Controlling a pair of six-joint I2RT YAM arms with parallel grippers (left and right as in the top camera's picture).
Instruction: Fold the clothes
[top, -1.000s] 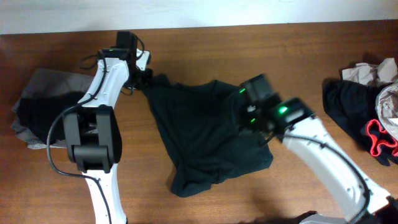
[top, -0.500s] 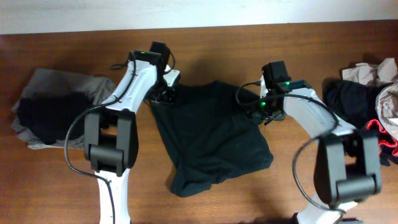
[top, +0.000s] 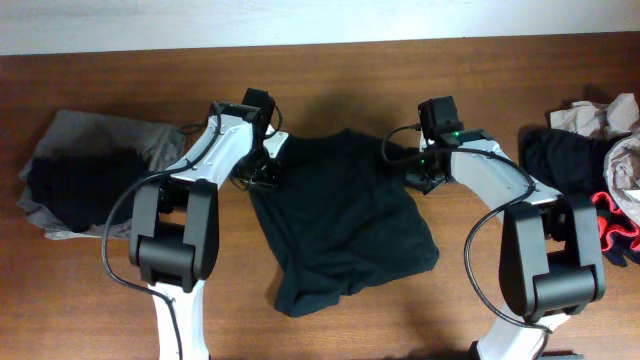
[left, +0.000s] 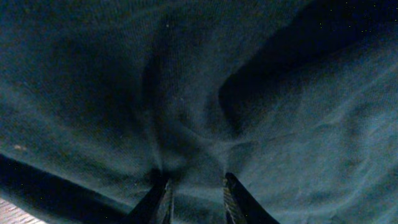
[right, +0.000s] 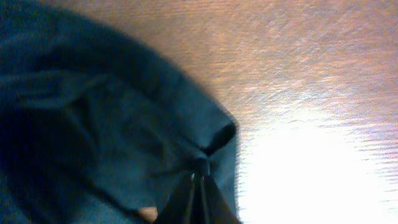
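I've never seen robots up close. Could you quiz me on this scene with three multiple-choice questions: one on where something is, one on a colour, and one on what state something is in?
1. Where does the black T-shirt lie?
A) between the left arm and the right arm
B) rolled up at the far right edge
C) in a basket

2. What colour is the trim on the garment at the far right?
A) yellow
B) red
C) blue

3. How do the right arm's jaws stand?
A) wide open over bare wood
B) shut on a grey garment
C) shut on the T-shirt's edge

Answers:
1 A: the overhead view shows it spread between both arms.
2 B: a red outline shows against black cloth.
3 C: the right wrist view shows the fingers meeting on the dark hem.
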